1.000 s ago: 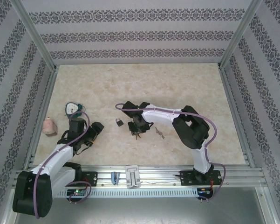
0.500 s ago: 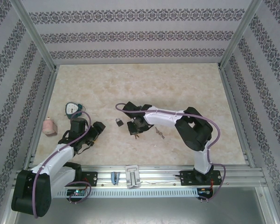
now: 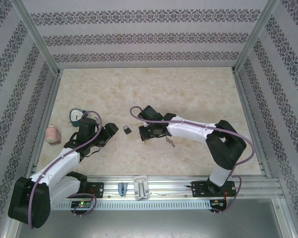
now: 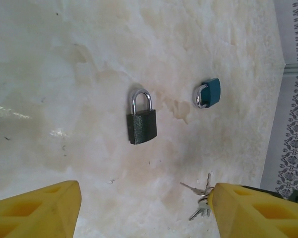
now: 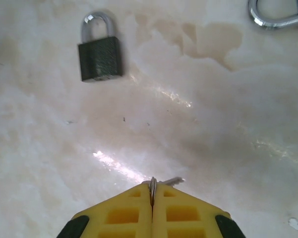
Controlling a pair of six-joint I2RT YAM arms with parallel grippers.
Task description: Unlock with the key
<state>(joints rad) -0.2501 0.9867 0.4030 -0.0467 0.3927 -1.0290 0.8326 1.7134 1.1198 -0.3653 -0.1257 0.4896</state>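
The small dark grey padlock with a shiny silver loop lies flat on the pale, marble-look table. It sits between the two grippers and touches neither one.

The right gripper has its yellow fingers pressed tight together. A thin silver key is pinched between them. Just a thin edge and a small tip show in its own wrist view. In the right wrist view the dark grey padlock is up ahead and to the left of the fingers, with its loop pointing away.

The left gripper is spread wide and has nothing in it. Its yellow fingers sit at the two bottom corners of the left wrist view, and the dark grey padlock lies a bit beyond them.

A small teal padlock lies near the dark one. A bunch of silver keys is held in the right gripper's fingertips, off the table.

From above, a round teal and white thing and a small pink thing sit at the left side of the table.
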